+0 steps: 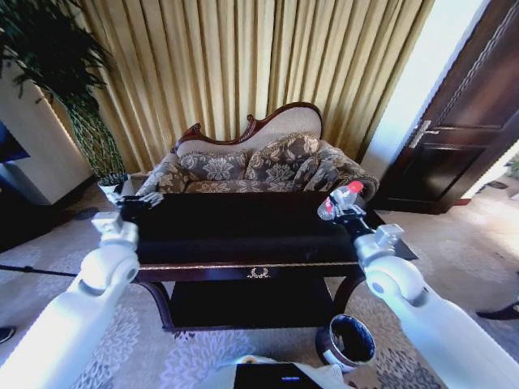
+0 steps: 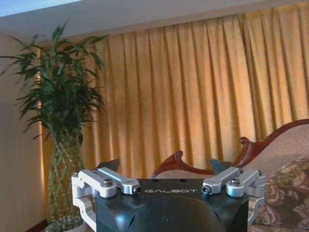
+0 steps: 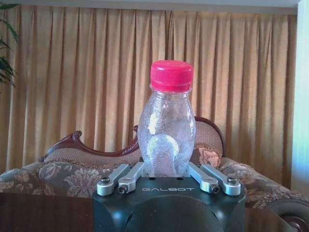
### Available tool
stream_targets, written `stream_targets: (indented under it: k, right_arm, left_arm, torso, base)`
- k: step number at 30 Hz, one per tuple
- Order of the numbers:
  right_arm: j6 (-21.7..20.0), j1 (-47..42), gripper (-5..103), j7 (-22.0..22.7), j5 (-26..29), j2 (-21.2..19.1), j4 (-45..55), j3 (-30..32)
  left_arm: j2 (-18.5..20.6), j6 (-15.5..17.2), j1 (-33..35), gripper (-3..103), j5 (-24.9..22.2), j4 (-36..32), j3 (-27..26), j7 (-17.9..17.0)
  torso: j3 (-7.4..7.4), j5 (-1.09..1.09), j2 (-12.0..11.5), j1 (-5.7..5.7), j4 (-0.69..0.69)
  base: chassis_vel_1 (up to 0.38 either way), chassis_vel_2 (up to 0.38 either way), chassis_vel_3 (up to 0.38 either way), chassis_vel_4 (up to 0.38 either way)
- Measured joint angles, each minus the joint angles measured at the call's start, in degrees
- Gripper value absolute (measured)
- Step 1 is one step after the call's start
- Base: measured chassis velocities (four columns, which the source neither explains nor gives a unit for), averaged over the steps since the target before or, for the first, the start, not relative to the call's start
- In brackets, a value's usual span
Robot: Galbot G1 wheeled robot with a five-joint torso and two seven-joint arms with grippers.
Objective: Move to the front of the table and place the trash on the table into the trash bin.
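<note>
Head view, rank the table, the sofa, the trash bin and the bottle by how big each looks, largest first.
1. table
2. sofa, though it stands farther back, so its true size against the table is unsure
3. trash bin
4. bottle, held upright in the right hand

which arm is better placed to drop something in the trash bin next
Right, likely. The right gripper already holds the red-capped bottle, and the trash bin stands on the floor below that arm. The left gripper is open and empty, at the table's far side.
</note>
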Motion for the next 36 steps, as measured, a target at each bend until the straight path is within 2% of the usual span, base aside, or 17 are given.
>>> stream_targets:
  k: [8, 21, 27, 36]
  right_arm:
    - [-0.01, -6.3, 20, -0.06, -0.88, 2.39, 4.27, 4.33]
    - [0.29, -7.38, 20, -0.1, -2.9, 3.7, 4.78, 3.28]
    - [0.38, -8.82, 20, -0.09, -5.29, 5.48, 1.8, 2.57]
    - [-0.5, -16.34, 20, -0.02, -11.13, 10.54, -7.01, 7.58]
  left_arm:
    - [-0.57, 1.1, 3.46, 100, -0.27, -3.56, -1.39, 0.41]
    - [-0.88, 1.17, 4.15, 100, 0.3, -4.11, -0.71, 0.87]
    - [-2.09, 0.91, 4.88, 100, 1.76, -3.67, -0.19, 2.11]
    - [-4.26, 0.79, 5.32, 100, 2.38, -3.64, 0.91, 2.84]
  torso:
    - [0.01, 0.0, -0.01, 0.02, 0.0]
    - [-0.01, 0.0, 0.02, -0.03, 0.0]
    - [0.0, 0.0, 0.01, -0.03, 0.02]
    - [0.01, 0.0, -0.01, 0.01, -0.01]
  base:
    - [0.054, -0.066, -0.064, 0.076]
    - [0.168, -0.172, -0.175, 0.191]
    - [0.024, -0.017, -0.035, 0.033]
    - [0.0, 0.0, 0.0, 0.0]
